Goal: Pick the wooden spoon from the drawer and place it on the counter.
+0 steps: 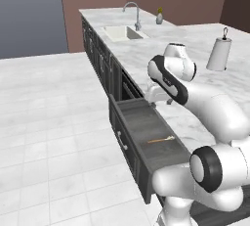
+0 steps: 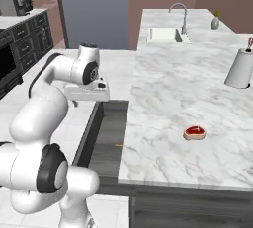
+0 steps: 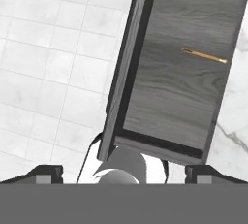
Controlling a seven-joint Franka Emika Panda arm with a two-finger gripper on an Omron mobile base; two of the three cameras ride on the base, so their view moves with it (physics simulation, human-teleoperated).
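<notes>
The drawer [image 1: 141,122] stands pulled out from under the counter [image 1: 141,54], its grey wood-grain floor bare apart from the wooden spoon [image 1: 161,140]. The spoon lies flat near the drawer's right side, close to the counter edge. In the hand view the spoon [image 3: 204,56] sits in the upper right of the drawer [image 3: 169,87]. My gripper [image 1: 163,101] hangs well above the drawer's far end, open, with nothing between its fingertips [image 3: 46,172]. From the right the gripper [image 2: 85,101] hovers over the drawer [image 2: 111,128], and the spoon [image 2: 118,145] shows as a small orange sliver.
A small red round object [image 2: 194,133] lies on the counter [image 2: 173,89] near its front. A paper towel roll [image 2: 240,69] stands farther back, and a sink [image 2: 163,34] with a tap beyond it. White tiled floor [image 1: 49,122] lies left of the drawer.
</notes>
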